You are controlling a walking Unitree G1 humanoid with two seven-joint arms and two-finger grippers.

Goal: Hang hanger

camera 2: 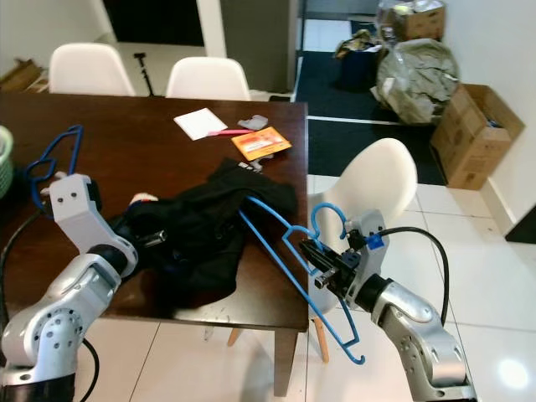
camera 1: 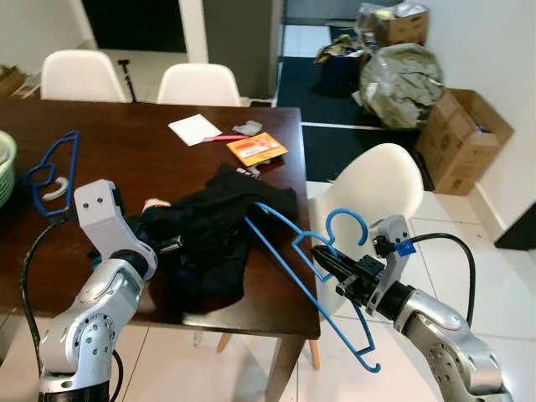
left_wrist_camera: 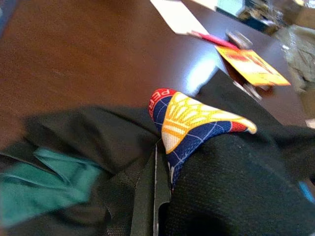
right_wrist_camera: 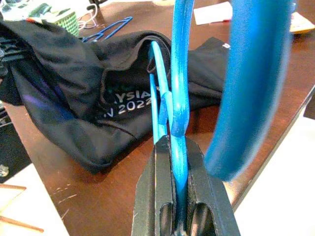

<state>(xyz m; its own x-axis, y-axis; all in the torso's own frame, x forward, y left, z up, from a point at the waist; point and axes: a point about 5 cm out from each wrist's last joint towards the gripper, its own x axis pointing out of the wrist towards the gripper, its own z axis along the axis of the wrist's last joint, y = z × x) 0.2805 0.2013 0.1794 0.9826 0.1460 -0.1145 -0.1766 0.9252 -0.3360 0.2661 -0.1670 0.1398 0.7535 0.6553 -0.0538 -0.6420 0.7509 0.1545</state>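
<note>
A blue plastic hanger (right_wrist_camera: 179,73) juts out past the front right corner of the dark wooden table (camera 1: 126,142). One of its arms is tucked into a black garment (camera 1: 209,234) heaped on the table. My right gripper (camera 1: 325,258) is shut on the hanger's neck just below the hook, off the table's edge. At the garment's left side, my left gripper (camera 1: 172,244) is shut on the cloth, which covers only its right finger in the left wrist view. A blue, yellow and red patch (left_wrist_camera: 192,123) shows on the garment there.
A second blue hanger (camera 1: 50,172) lies at the table's left beside a green basket (camera 1: 7,163). White paper (camera 1: 194,129) and an orange packet (camera 1: 256,147) lie at the far side. A white chair (camera 1: 377,188) stands behind the right gripper. Cardboard boxes (camera 1: 461,142) stand at the far right.
</note>
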